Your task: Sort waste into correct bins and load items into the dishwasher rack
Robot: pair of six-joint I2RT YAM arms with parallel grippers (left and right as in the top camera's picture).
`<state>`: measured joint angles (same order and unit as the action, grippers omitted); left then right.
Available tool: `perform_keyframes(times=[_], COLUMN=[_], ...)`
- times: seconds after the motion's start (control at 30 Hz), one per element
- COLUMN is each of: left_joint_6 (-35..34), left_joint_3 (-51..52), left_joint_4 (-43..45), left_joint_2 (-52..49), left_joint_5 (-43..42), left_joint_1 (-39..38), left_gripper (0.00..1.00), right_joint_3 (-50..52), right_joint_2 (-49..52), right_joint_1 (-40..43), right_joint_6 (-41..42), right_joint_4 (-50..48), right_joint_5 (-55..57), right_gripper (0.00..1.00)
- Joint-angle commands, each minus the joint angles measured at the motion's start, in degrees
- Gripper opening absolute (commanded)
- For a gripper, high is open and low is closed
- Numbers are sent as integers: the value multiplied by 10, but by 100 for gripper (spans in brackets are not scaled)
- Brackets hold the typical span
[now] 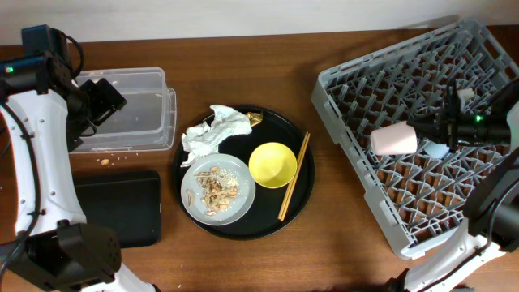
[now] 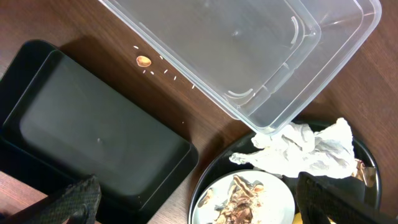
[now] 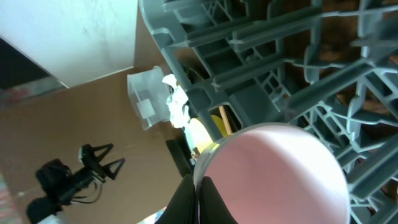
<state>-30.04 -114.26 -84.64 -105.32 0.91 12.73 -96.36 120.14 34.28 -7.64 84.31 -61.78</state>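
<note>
Pink cup [image 3: 273, 180], gripped by the closed right fingers [image 1: 423, 130], lies on its side over the rack [image 1: 389, 81], long axis level and pointing away from them toward the rack's left edge, while left fingers [image 1: 105, 97] hover open, well apart, by the clear tub [image 1: 138, 85].

Partly hidden under the right gripper: light-blue cup [image 1: 436, 150]. Nearly buried under the tissue [image 1: 215, 130]: wrapper [image 1: 256, 119]. Cropped at the overhead's right edge: rack [image 1: 349, 89].
</note>
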Motion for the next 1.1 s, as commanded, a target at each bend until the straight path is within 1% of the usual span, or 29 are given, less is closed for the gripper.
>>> perform_keyframes(times=[0.0,0.1,0.13,0.33,0.53,0.57,0.67,0.73,0.77,0.93,1.07], left_joint_6=[-5,-5,-5,-5,-5,-5,-5,-5,-5,-5,-5], left_joint_3=[-10,-10,-10,-10,-10,-10,-10,-10,-10,-10,-10], left_joint_4=[-1,-1,-1,-1,-1,-1,-1,-1,-1,-1,-1], left_joint_2=[17,17,17,17,17,17,17,17,17,17,17], left_joint_5=[4,4,4,4,4,4,4,4,4,4,4], left_joint_1=[3,3,3,3,3,3,3,3,3,3,3], left_gripper=[99,99,99,99,99,99,99,99,99,99,99], right_joint_3=[15,22,23,31,30,29,12,-6,-14,-91,-165], right_joint_2=[6,6,6,21,31,31,30,30,30,21,-10], right_joint_1=[-2,-9,-12,-9,12,16,29,30,30,29,29], right_joint_6=[-28,-30,-43,-43,5,16,62,74,83,123,126], right_joint_4=[-1,0,0,-3,-31,-37,-51,-49,-48,-7,48], right_joint_5=[-45,-56,-55,-11,83,100,183,227,243,318,327], right_gripper=[4,4,4,4,4,6,17,28,31,33,33])
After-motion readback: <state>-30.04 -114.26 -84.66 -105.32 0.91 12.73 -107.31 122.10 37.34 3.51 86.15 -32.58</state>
